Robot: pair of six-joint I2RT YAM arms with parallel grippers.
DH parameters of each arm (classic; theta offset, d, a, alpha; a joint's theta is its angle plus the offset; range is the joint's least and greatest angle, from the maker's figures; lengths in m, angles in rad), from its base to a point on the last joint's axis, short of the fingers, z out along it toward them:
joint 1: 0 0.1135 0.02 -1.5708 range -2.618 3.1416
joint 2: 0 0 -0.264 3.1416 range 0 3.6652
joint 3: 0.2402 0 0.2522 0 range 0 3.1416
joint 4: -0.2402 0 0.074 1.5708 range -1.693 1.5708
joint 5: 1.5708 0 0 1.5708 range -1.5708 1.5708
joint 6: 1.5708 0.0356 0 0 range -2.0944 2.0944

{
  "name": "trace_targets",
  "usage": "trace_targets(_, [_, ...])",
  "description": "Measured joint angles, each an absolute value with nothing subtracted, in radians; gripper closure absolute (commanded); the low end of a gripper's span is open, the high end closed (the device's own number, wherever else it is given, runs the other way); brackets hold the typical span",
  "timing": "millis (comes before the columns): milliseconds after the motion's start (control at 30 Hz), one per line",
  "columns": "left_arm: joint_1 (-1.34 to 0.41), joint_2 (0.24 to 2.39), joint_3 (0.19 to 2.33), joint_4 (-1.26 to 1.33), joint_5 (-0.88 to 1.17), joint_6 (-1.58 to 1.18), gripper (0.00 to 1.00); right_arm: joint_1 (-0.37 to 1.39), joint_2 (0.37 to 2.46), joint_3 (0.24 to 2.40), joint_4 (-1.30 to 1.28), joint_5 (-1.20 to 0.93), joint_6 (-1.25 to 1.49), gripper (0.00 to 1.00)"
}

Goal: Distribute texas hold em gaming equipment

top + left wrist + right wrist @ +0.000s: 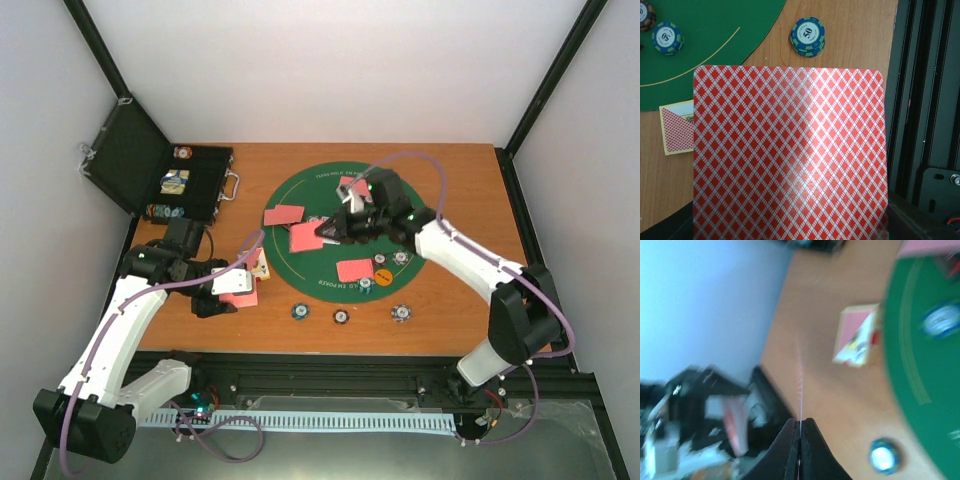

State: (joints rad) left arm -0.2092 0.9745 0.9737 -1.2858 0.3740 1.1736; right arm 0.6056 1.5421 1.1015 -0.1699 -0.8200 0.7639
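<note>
My left gripper (233,293) hovers over the wood left of the green mat (300,270), its jaws wide apart around a stack of red-backed playing cards (790,155). The top card fills the left wrist view and hides the fingers. My right gripper (328,232) is over the mat's middle, shut on one playing card (303,238); that card (800,385) shows edge-on, pinched between the black fingertips (810,440). More cards (283,215) (354,269) lie on the mat. Poker chips (300,311) (341,317) (401,313) sit on the wood in front of it. An orange button (383,275) lies on the mat.
A card box (258,265) stands at the mat's left edge, close to my left gripper. A black case (150,165) stands open at the back left with chips inside. Black rails (930,100) run along the table's near edge.
</note>
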Motion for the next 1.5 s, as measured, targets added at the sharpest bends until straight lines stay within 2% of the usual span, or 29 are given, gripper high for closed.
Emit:
trace_targets(167, [-0.21,0.981,0.974,-1.286,0.375,1.164,0.72,0.543,1.627,1.378,-0.529,-0.496,0.473,0.97])
trace_targets(267, [-0.21,0.984,0.974,-1.287,0.374,1.159,0.72,0.552,1.724,1.499,-0.657,-0.207,0.335,0.97])
trace_targets(467, [-0.209,0.989,0.974,-1.288,0.374,1.155,0.72,0.596,1.923,1.566,-0.738,0.308,0.115,0.97])
trace_targets(633, [-0.209,0.989,0.975,-1.294,0.374,1.153,0.72,0.676,2.028,1.581,-0.702,0.552,-0.064,0.97])
trace_targets(933, [-0.209,0.99,0.976,-1.298,0.374,1.147,0.72,0.722,2.118,1.636,-0.559,0.703,-0.257,0.97])
trace_targets(1267, [-0.209,0.99,0.978,-1.299,0.366,1.146,0.72,0.775,2.148,1.51,-0.43,0.657,-0.406,0.97])
trace_targets(1500, [-0.209,0.986,0.978,-1.299,0.363,1.145,0.72,0.793,2.148,1.51,-0.495,0.627,-0.382,0.79])
